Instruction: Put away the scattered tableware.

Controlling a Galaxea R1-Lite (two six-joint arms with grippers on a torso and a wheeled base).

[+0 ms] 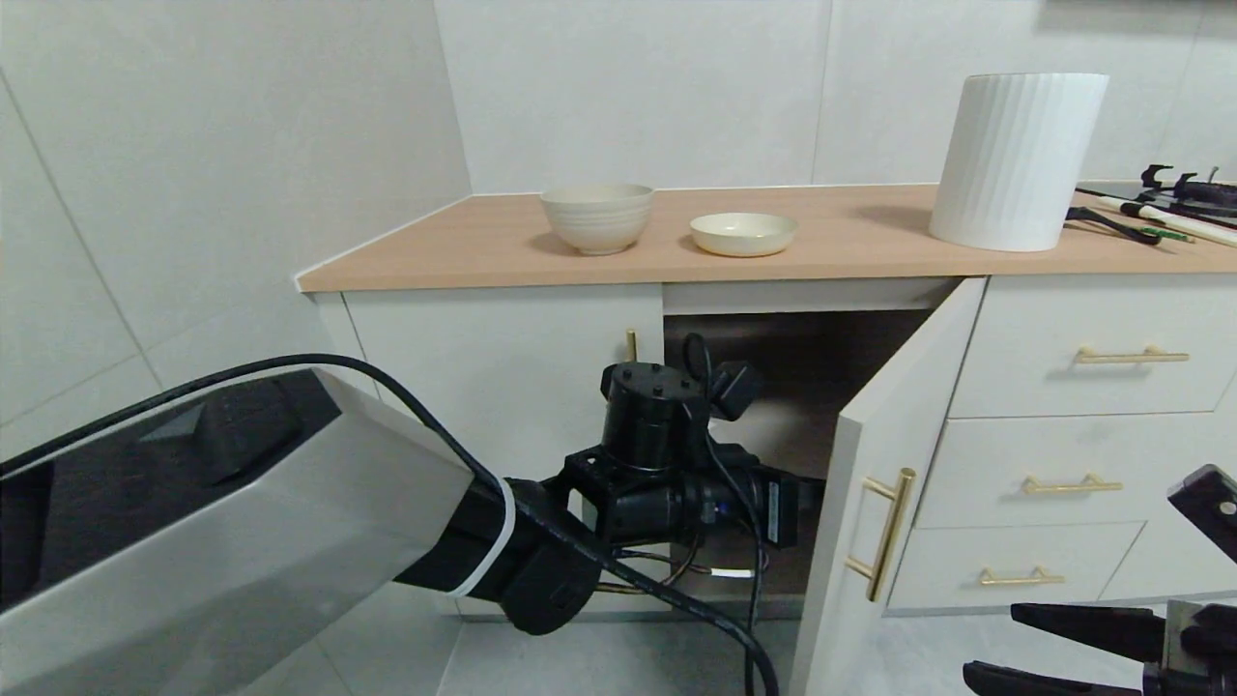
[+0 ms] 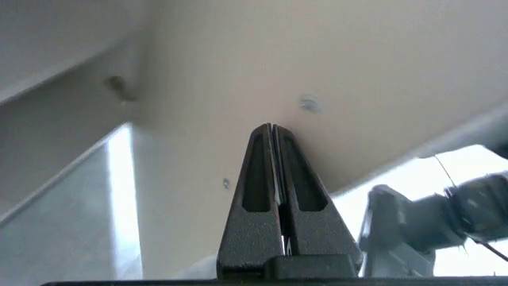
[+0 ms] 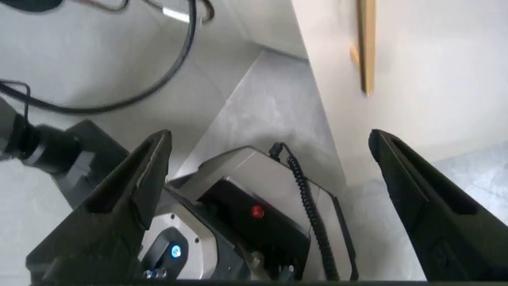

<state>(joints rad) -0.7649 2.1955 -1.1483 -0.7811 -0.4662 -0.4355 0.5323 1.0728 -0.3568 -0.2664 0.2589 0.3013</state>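
The ribbed cream ceramic bowl (image 1: 596,217) and the shallow cream dish (image 1: 743,234) stand on the light wooden countertop (image 1: 464,251), near each other but apart. The dish sits above the dark cabinet compartment (image 1: 802,358), whose white door (image 1: 904,425) with a brass bar handle (image 1: 884,532) is swung open. Neither piece has been stored yet.

The left gripper (image 2: 271,139) is low at the mouth of that compartment, its fingers pressed together with nothing between them, facing a pale panel. Judging by that pose, it is down there for the door or the compartment, not to carry a dish.

The right gripper (image 3: 270,147) hangs low by the door's outer face, its fingers spread wide and empty, probably kept out of the way.

A tall white ribbed cylinder (image 1: 1020,159) and some dark utensils (image 1: 1150,208) lie farther right on the countertop.

The next step likely calls for raising an arm to the bowl, since the storage space is open below.
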